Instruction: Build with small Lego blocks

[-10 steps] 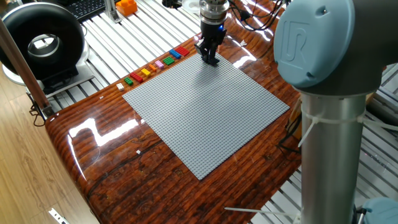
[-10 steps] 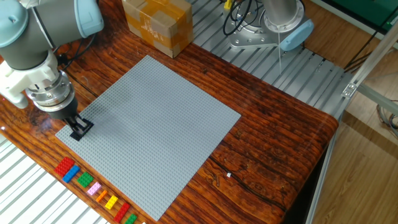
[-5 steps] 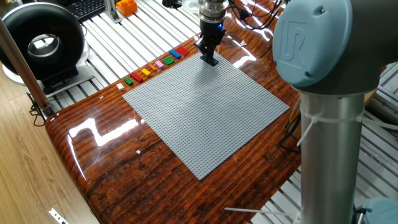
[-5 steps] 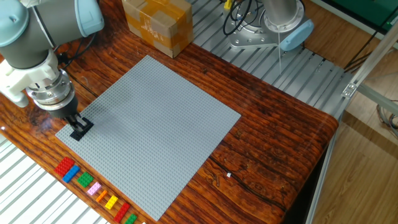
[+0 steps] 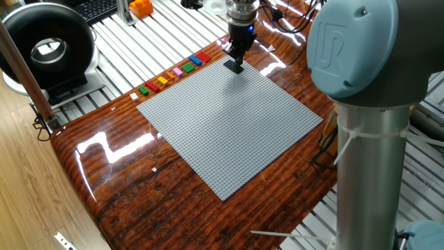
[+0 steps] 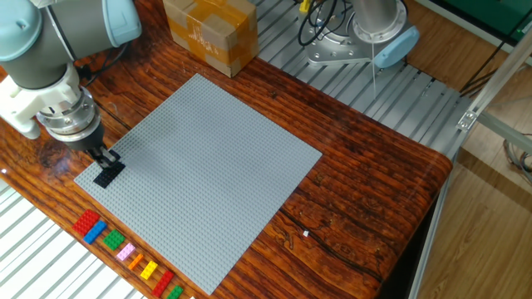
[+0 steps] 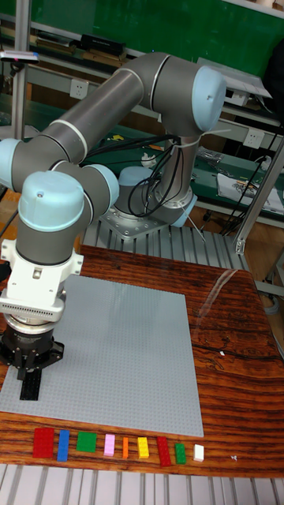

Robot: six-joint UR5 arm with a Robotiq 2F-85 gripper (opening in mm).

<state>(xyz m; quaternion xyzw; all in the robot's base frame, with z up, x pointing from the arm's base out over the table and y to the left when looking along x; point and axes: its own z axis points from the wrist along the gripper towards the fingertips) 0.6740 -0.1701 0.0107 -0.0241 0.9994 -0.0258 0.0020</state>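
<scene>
The black two-finger gripper [image 6: 104,160] sits just above a small black rectangular brick [image 6: 106,177] seated at a corner of the large grey studded baseplate [image 6: 208,174]; its fingers look nearly together, but contact with the brick cannot be judged. The small coloured plastic Lego bricks [image 6: 126,252] lie in a row on the glossy wooden table [image 6: 366,208], just beside the baseplate edge.

A robotics lab or workshop. The wooden table [image 6: 366,191] sits on aluminium framing [image 6: 490,91], with cable bundles [image 7: 150,185] and a green board [image 7: 158,28] behind.
</scene>
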